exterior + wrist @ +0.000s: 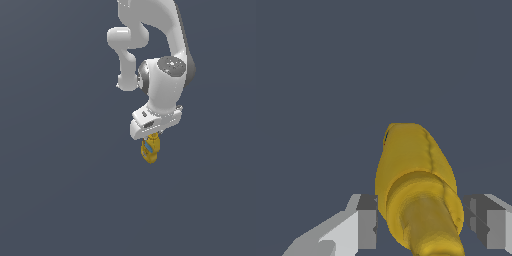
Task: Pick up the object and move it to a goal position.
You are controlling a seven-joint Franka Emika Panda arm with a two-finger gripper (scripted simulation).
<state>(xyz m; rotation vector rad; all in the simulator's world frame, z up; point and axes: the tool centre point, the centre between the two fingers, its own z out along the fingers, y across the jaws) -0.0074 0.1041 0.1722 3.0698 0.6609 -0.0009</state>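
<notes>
Yellow bottle (150,150) hangs below the white gripper (151,135) w/ the arm (165,60) above it, right of centre in the exterior view; plain dark grey surface (60,190) spreads on every side, no edge showing, lots of room to the left and near. Exterior view shows the blue-white label patch and bottle poking out under the hand; wrist view hides that but shows both grey finger pads (367,227) flanking the bottle body. Looks gripped, though pad contact isn't clear, so can't tell for sure.
</notes>
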